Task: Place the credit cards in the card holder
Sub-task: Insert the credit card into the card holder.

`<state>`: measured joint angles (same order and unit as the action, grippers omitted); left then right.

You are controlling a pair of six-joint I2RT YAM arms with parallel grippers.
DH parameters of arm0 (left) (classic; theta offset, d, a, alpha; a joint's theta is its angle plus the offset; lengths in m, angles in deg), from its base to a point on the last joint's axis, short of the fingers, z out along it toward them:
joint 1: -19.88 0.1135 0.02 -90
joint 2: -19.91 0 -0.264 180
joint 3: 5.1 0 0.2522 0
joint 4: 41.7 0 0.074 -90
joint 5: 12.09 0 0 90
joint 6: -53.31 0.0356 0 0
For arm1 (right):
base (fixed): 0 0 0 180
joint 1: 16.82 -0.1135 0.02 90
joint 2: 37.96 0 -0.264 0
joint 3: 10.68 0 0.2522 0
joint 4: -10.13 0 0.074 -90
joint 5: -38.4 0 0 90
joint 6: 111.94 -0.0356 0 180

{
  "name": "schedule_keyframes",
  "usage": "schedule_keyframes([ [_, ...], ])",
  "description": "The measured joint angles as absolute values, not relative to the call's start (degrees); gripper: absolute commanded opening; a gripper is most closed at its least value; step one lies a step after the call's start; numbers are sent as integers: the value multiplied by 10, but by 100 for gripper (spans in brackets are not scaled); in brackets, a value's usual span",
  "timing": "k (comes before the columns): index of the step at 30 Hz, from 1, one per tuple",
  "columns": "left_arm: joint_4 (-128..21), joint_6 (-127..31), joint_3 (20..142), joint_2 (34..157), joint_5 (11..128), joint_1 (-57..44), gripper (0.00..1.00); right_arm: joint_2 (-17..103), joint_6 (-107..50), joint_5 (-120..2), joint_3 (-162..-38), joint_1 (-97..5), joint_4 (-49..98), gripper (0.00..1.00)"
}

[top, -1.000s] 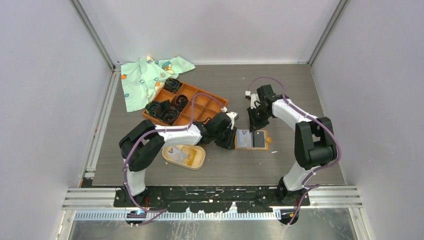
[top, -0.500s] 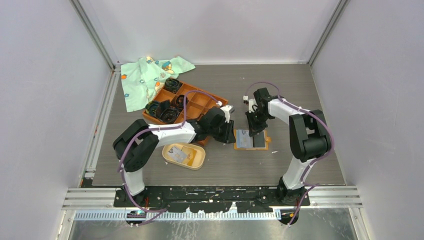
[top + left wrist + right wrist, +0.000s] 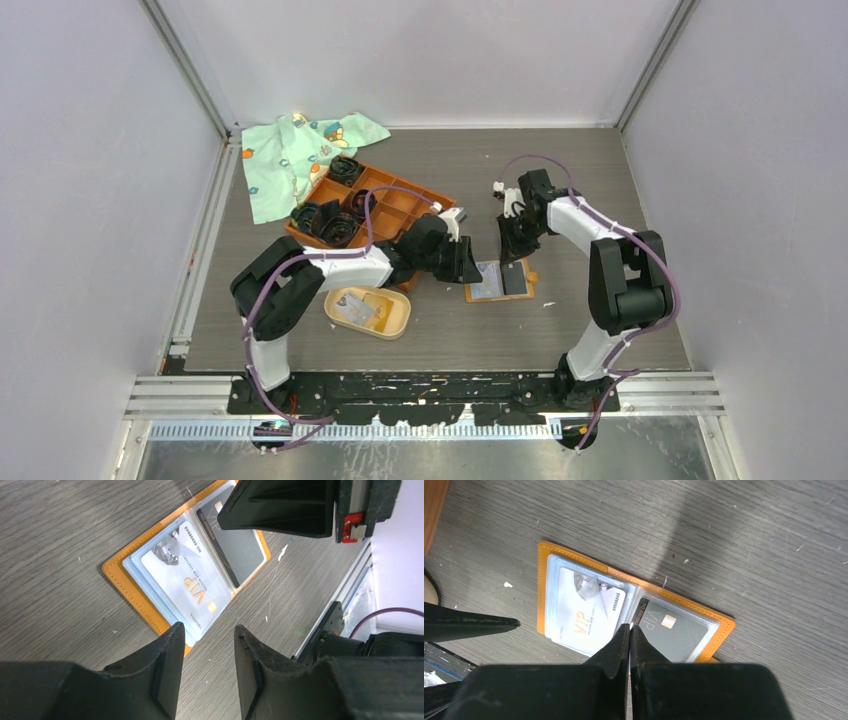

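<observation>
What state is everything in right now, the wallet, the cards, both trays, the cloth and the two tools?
Orange wallet: open, lying flat.
White card: tucked in a clear wallet sleeve.
Dark card: tucked in the other sleeve.
Cream tray: upright, a pale item inside.
Grid tray: black bands in some compartments.
Cloth: crumpled.
Left tool: open, holding nothing.
Right tool: shut, tips at the wallet's fold.

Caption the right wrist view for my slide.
Shut right fingers over the fold of an open orange wallet holding a white VIP card and a dark card.
</observation>
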<state>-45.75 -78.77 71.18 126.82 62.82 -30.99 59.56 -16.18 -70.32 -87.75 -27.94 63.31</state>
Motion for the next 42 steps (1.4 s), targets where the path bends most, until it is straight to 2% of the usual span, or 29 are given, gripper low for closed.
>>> schedule_keyframes([
  [12, -415, -841, 699, 1294, 624, -310, 42, 664, -161, -746, -885, -279, 657, 5],
  [22, -406, -859, 695, 1314, 622, -305, 42, 669, -160, -748, -892, -285, 664, 5],
  [32, -397, -859, 684, 1314, 622, -302, 42, 621, -154, -743, -891, -285, 661, 5],
  [42, -383, -863, 679, 1314, 618, -302, 42, 678, -154, -758, -898, -284, 674, 5],
])
